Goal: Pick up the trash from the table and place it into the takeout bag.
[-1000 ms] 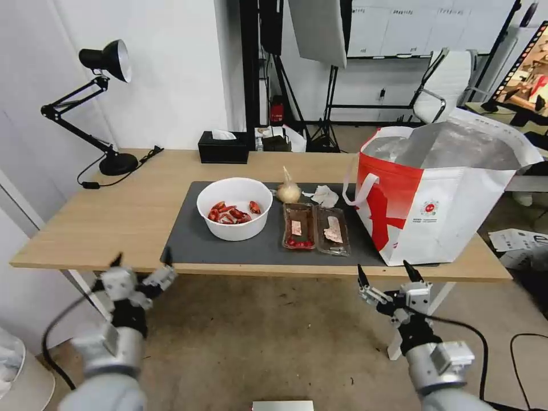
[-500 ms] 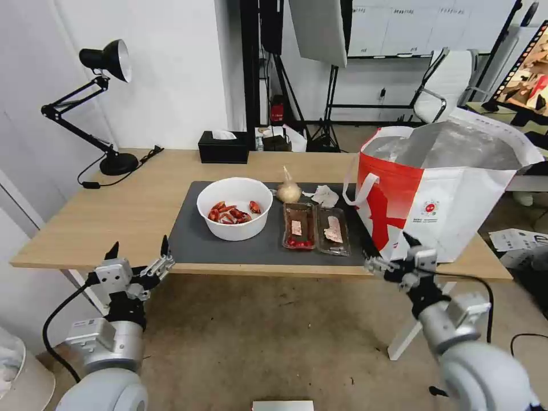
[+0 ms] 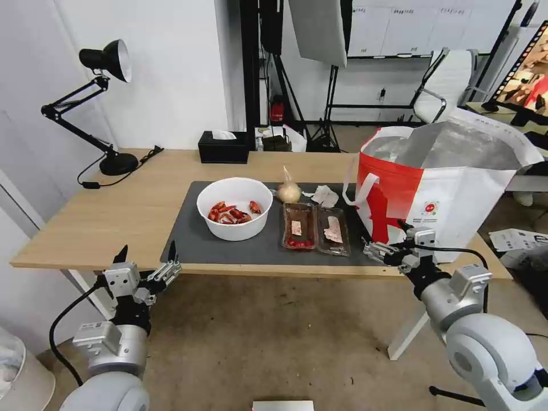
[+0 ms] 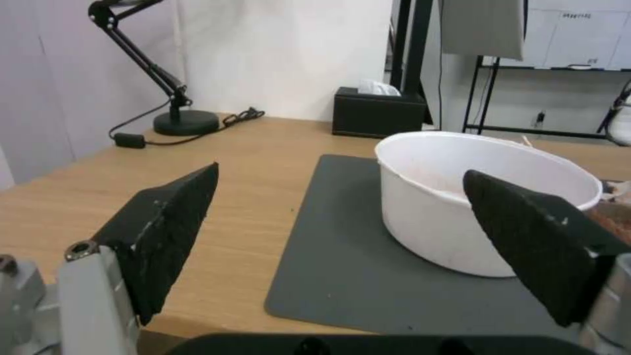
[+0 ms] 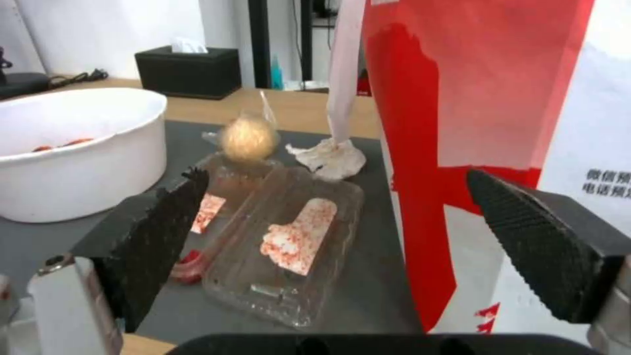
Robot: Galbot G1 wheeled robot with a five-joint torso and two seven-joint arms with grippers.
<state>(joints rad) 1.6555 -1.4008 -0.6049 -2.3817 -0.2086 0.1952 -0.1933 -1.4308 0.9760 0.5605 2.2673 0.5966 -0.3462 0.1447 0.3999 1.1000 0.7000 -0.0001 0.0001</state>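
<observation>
While both arms sit low at the table's (image 3: 103, 211) front edge, nothing is gripped. Right pincer (image 3: 387, 246) wide open and empty, over the front edge just beside the takeout bag's (image 3: 451, 211) red front corner, aimed at the two clear trays (image 3: 315, 229). In the right wrist view the nearer tray (image 5: 289, 246) lies between its spread fingers (image 5: 155, 241), not touching. Left pincer (image 3: 146, 264) also wide open and empty, at the front edge near the mat's (image 3: 228, 248) front left corner; left wrist view shows the white bowl (image 4: 473, 197) ahead, well apart from the fingers.

Trash all on the dark mat: white bowl (image 3: 234, 208) with red shells on the mat's left part, trays side by side just right of it, knotted clear bag (image 3: 289, 190) upright near the mat's back edge, behind the left tray, crumpled tissue (image 3: 325, 196) beside it, near the bag's white strap (image 3: 357, 191). Takeout bag stands open at the table's right end, foil lining showing, overlapping the mat's right edge. Black tissue box (image 3: 224, 146) at the back edge, desk lamp (image 3: 108, 103) at the back left corner.
</observation>
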